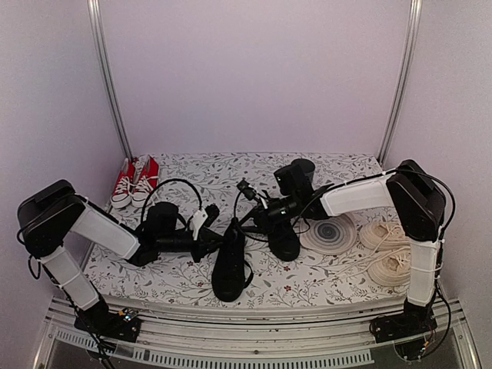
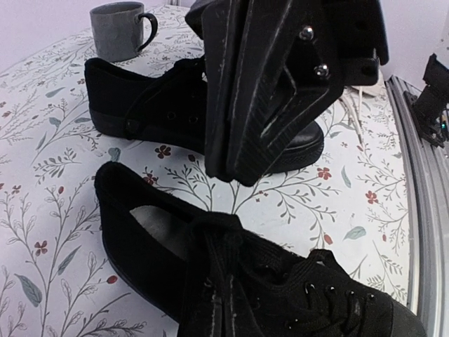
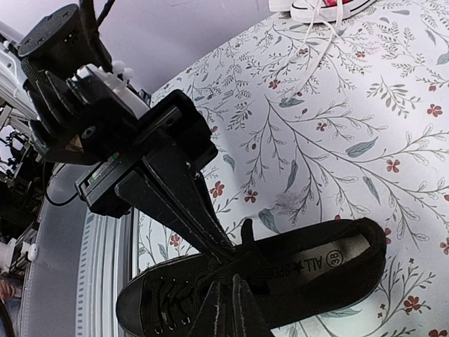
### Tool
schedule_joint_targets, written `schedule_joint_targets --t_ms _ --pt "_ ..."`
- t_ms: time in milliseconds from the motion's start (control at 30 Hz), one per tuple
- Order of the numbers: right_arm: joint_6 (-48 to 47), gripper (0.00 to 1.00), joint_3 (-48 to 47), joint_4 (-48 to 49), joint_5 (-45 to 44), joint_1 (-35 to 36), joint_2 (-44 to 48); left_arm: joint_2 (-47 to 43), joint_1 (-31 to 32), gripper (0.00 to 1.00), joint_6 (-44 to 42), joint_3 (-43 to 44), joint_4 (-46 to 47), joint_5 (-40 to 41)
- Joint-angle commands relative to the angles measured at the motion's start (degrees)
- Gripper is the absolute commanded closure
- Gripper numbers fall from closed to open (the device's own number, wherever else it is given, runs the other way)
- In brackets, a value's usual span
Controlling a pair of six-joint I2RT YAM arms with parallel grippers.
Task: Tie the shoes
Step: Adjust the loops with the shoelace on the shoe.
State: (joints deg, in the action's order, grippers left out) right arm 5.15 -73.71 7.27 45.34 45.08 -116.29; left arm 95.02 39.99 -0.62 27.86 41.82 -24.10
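Observation:
Two black shoes lie on the flowered cloth: the near shoe (image 1: 229,277) (image 2: 147,260) (image 3: 309,281) points toward the front edge, and the far shoe (image 1: 286,242) (image 2: 151,105) lies to the right of it. My left gripper (image 1: 219,238) (image 2: 223,242) is shut, its tips at the near shoe's tongue. Whether a lace is pinched there I cannot see. My right gripper (image 1: 247,219) (image 3: 242,284) comes in from the other side. Its fingers (image 2: 238,140) are together just above the same shoe's opening, tips almost meeting the left gripper's. The thin black laces (image 3: 158,309) blend into the shoe.
Small red-and-white sneakers (image 1: 134,183) stand at the back left. Cream sneakers (image 1: 392,250) sit at the right, next to a round ringed mat (image 1: 329,233). A grey mug (image 2: 119,31) stands behind the far shoe. A metal rail (image 1: 254,323) runs along the front edge.

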Motion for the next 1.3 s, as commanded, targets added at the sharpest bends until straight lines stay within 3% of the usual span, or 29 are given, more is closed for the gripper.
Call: schedule_joint_targets --t_ms 0,133,467,500,933,1267 --pt "2.36 0.92 0.92 0.62 0.2 0.69 0.19 0.86 -0.28 1.0 0.35 0.71 2.36 -2.39" --pt "3.99 0.82 1.92 1.65 -0.25 0.91 1.22 0.38 -0.46 1.0 1.16 0.04 3.42 -1.15" --pt "4.39 0.82 3.04 1.17 -8.85 4.05 1.75 -0.44 -0.97 1.0 1.84 -0.97 3.35 -0.61" --pt "4.56 0.77 2.93 1.24 -9.43 4.06 1.62 -0.57 -0.96 1.0 1.83 -1.15 3.35 -0.48" --pt "3.98 0.65 -1.42 1.37 -3.58 4.11 -2.19 -1.8 -1.14 1.0 2.6 -2.38 3.44 -0.12" --pt "-2.09 0.66 -7.4 -6.42 -2.11 4.03 -5.25 -4.51 -1.65 0.97 4.25 -3.99 1.75 2.52"
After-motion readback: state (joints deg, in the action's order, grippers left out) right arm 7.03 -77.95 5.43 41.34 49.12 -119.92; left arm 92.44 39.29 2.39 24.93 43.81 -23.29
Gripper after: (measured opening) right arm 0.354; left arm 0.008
